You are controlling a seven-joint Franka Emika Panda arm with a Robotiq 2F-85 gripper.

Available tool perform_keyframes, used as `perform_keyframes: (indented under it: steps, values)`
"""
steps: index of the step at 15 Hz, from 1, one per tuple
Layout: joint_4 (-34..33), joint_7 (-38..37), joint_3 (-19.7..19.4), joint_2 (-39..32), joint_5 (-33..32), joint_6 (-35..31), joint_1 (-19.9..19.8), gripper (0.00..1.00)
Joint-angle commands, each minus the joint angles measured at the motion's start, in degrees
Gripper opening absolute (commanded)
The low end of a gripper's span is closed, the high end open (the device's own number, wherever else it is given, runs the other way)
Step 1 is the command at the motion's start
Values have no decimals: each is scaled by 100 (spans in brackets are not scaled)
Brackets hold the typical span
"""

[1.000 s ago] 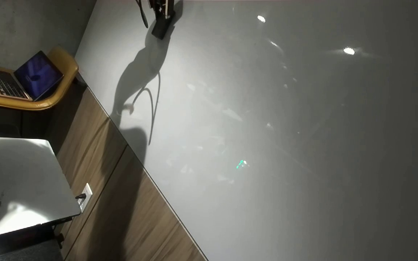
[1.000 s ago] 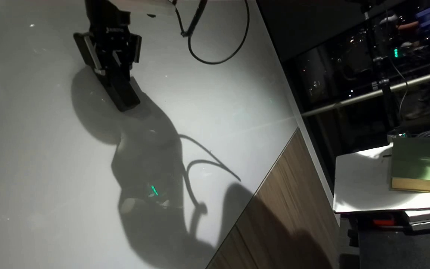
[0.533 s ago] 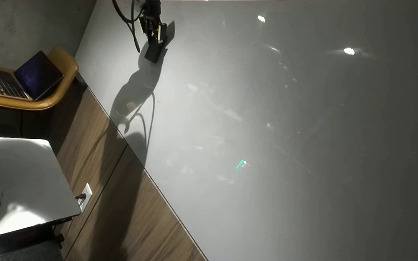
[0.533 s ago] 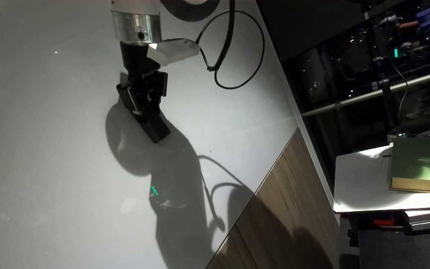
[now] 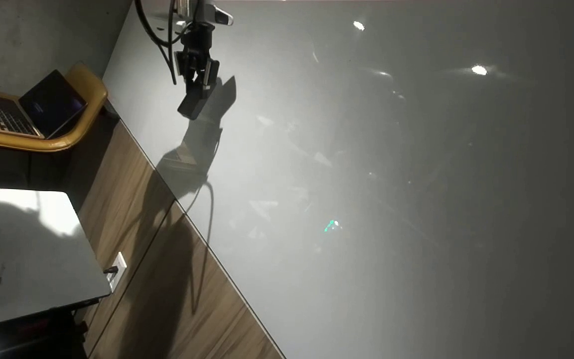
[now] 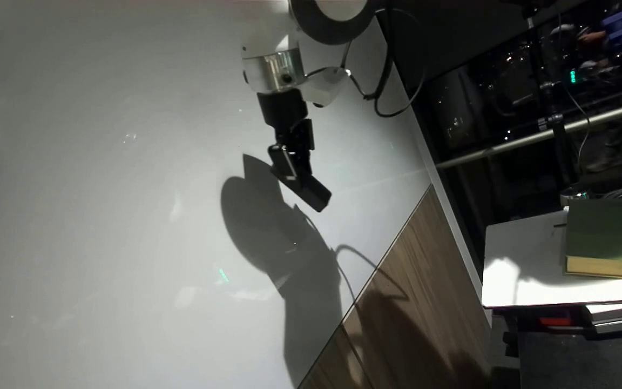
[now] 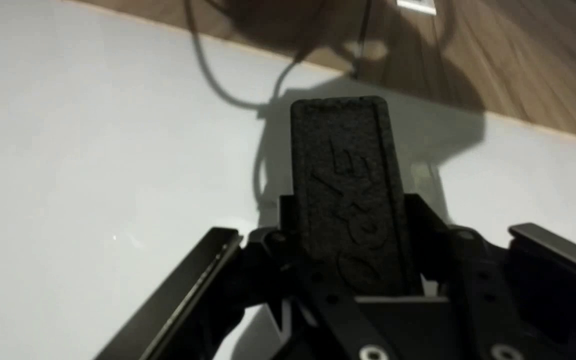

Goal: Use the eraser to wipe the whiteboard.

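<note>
Dark-lined characters run lengthwise along the eraser in the wrist view; their wording cannot be read. Green glowing marks on the whiteboard, in both exterior views, are too small to decipher.

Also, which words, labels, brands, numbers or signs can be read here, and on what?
None reads with certainty.
Dark grey oblong eraser: letter-like markings, too unclear.
Glossy pale whiteboard: glowing green marks, too small.
Black laptop keyboard: key legends too small.
Dark background: green lights, too small.
</note>
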State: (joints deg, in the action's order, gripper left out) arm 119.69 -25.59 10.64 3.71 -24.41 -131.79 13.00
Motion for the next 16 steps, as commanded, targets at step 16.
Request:
perform_keyframes:
  steps: [16]
  values:
    - [2457, 1773, -652, -33, 607, 1155, -1029, 29]
